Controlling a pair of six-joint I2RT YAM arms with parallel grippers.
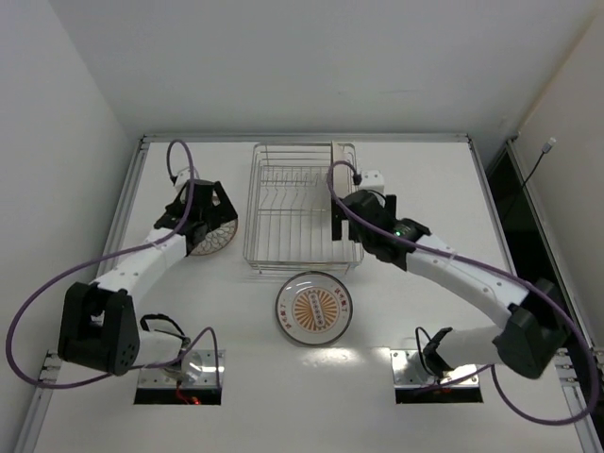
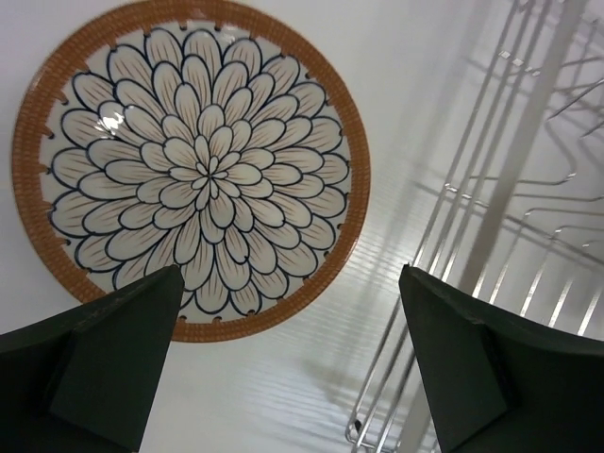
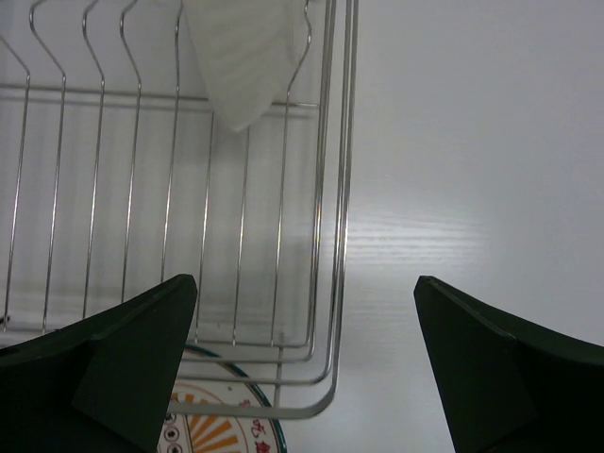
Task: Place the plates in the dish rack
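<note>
- The left gripper (image 1: 204,225) covered most of the small flowered plate (image 1: 224,242) from above.
- The right wrist view cut off the medallion plate (image 3: 219,427) at the bottom and the standing white plate (image 3: 247,66) at the top.

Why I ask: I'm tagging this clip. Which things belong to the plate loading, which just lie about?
Job: dish rack; flower plate; medallion plate; white plate standing in rack.
Lying about: nothing loose; only purple cables.
</note>
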